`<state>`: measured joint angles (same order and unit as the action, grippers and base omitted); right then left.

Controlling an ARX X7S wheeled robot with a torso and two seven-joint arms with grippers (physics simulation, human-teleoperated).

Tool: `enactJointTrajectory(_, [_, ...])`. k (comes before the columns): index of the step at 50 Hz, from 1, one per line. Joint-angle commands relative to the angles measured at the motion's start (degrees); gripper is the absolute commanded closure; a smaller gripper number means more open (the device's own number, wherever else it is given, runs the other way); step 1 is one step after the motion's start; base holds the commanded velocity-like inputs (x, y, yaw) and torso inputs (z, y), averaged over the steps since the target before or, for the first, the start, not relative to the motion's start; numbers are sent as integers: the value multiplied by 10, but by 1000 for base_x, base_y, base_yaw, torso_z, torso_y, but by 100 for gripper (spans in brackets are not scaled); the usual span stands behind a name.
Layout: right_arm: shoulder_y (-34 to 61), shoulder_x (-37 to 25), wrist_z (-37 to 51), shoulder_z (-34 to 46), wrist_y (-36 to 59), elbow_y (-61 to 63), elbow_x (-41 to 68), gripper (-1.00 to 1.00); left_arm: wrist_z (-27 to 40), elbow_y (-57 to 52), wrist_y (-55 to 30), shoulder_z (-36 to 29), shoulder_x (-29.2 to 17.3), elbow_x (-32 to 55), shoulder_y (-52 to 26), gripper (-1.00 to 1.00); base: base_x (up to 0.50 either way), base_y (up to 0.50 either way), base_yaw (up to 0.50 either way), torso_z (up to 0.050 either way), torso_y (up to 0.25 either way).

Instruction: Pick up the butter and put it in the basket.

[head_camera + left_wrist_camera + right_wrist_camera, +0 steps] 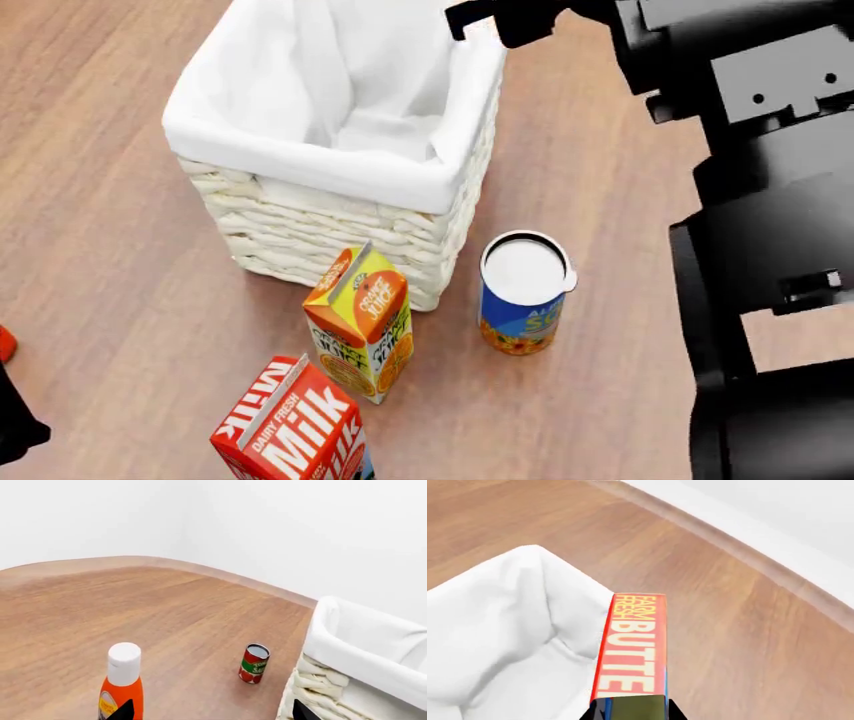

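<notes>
The butter (630,650), a flat red-orange box with white "BUTTER" lettering, is held on edge in my right gripper (630,714), which is shut on its near end. The box hangs over the white cloth lining of the basket (500,630), at its rim on the wooden-floor side. In the head view the basket (347,165) stands in the upper middle, and my right gripper (514,18) hovers over its far right corner; the butter itself is hidden there. My left gripper (213,716) is open with nothing between its fingers, beside the basket (360,645).
In front of the basket stand an orange juice carton (360,320), a milk carton (294,430) and a blue can with a white lid (523,295). Near my left gripper are an orange bottle with a white cap (123,680) and a tomato sauce can (254,663).
</notes>
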<state>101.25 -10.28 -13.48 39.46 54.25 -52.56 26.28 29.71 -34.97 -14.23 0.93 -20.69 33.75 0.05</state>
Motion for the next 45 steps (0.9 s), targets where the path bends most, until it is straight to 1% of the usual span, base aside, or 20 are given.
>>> enactJointTrajectory(1, [71, 87, -112, 46, -97, -169, -42, 100, 5, -3, -3, 1, -2, 5, 0, -100, 0, 0, 0, 0, 0])
enactJointTrajectory(3, [77, 100, -130, 51, -114, -194, -42, 100, 5, -3, -3, 2, -2, 7, -1, -100, 0, 0, 0, 0, 0])
enactJointTrajectory(7, [77, 102, -140, 83, -121, -190, -4, 100, 7, -3, -4, 3, -3, 9, -3, -100, 0, 0, 0, 3, 3])
enactJointTrajectory(14, [83, 103, -151, 183, -134, -178, 104, 100, 8, 0, -4, -2, -2, 8, -3, -100, 0, 0, 0, 0, 1])
enactJointTrajectory(19, [85, 103, -172, 274, -138, -157, 183, 100, 9, -1, -6, -3, -3, 8, -3, -100, 0, 0, 0, 0, 0])
enactJointTrajectory(26, [90, 103, -183, 365, -164, -152, 294, 100, 13, -1, -8, -5, -3, 10, -5, -100, 0, 0, 0, 1, 1])
enactJointTrajectory(34, [89, 103, -171, 425, -186, -168, 370, 100, 18, -6, -10, -8, -2, 12, -3, -100, 0, 0, 0, 0, 1])
enactJointTrajectory(45, [82, 103, -136, 448, -186, -184, 420, 100, 21, -17, -8, -12, -2, 10, 5, -100, 0, 0, 0, 0, 1])
